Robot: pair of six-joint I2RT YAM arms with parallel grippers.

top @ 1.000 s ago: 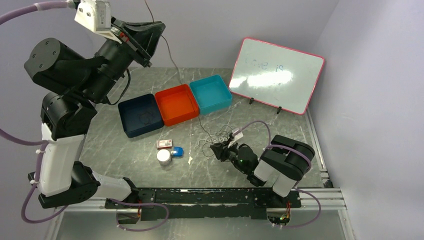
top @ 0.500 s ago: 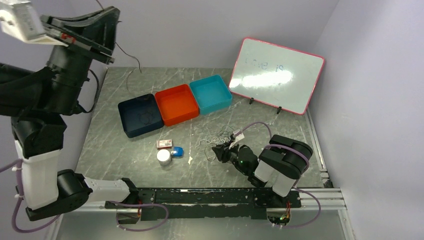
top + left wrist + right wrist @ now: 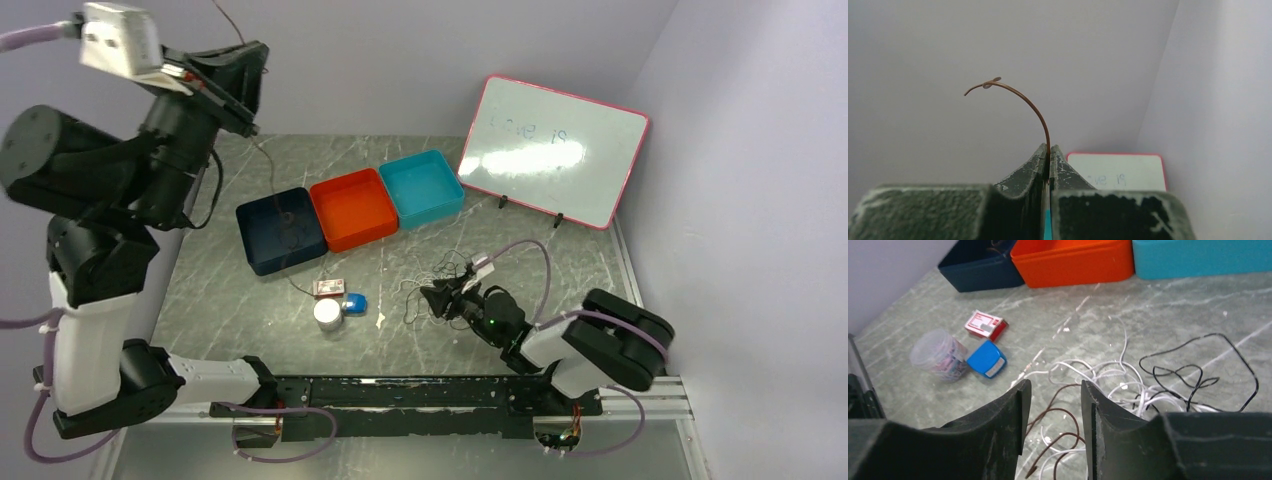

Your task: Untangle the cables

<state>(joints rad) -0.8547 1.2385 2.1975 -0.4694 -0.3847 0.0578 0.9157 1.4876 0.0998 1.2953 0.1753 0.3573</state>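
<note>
My left gripper [image 3: 1049, 150] is raised high at the back left [image 3: 246, 78], shut on a thin brown cable [image 3: 1039, 114] whose free end curls above the fingertips. In the top view that cable hangs down across the navy bin towards the small red box. The tangle of white cables [image 3: 1108, 374], a black cable [image 3: 1198, 371] and loose brown loops [image 3: 1064, 412] lies on the table at centre right [image 3: 425, 285]. My right gripper [image 3: 1054, 386] hovers low over the tangle's near side [image 3: 437, 298], open, with the brown loops below the gap and nothing clamped.
Navy [image 3: 262, 252], orange [image 3: 352, 208] and teal [image 3: 420, 187] bins stand in a row at the back. A whiteboard [image 3: 553, 150] leans at the back right. A small red box [image 3: 328, 288], a blue item [image 3: 354, 304] and a clear jar [image 3: 327, 313] sit left of the tangle.
The left arm swung out to the far left and part-way back, trailing the brown cable over the navy bin. The right gripper's jaws spread wider and the gripper rose a little.
</note>
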